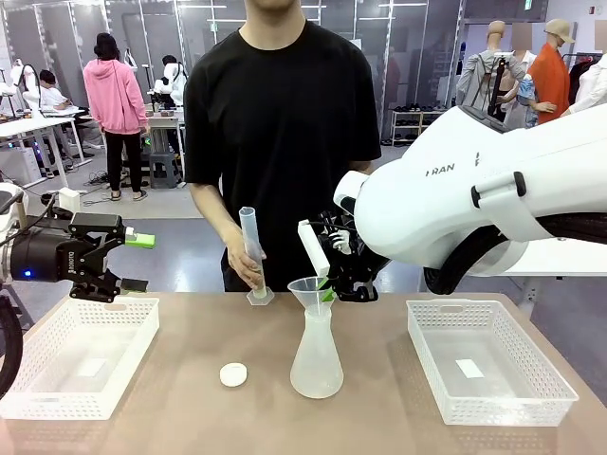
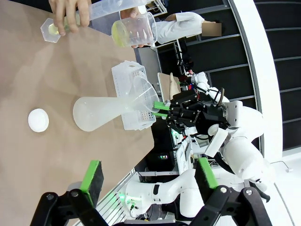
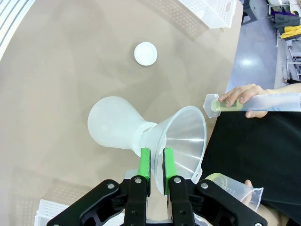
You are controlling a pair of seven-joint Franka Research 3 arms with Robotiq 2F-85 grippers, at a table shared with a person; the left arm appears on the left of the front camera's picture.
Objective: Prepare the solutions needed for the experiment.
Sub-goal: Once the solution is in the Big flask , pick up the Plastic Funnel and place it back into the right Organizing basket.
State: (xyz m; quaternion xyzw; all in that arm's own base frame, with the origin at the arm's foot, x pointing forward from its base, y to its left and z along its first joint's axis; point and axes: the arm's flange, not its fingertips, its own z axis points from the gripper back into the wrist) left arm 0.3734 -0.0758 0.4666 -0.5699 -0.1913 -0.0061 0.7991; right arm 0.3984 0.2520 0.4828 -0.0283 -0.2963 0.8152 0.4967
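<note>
At the flask neck, right gripper clamps the funnel rim; left gripper sits left of the flask, jaws apart; behind the flask a hand holds the cylinder, yellow liquid in its base; risk: pour nudges funnel, spill; left wrist view adds a part-filled beaker, blocked frontally.

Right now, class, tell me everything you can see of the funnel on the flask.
The funnel is a clear, colourless plastic cone with a thin rim, standing upright with its stem in the neck of the whitish conical flask mid-table. The right gripper pinches its wall between green pads. It looks empty.
</note>
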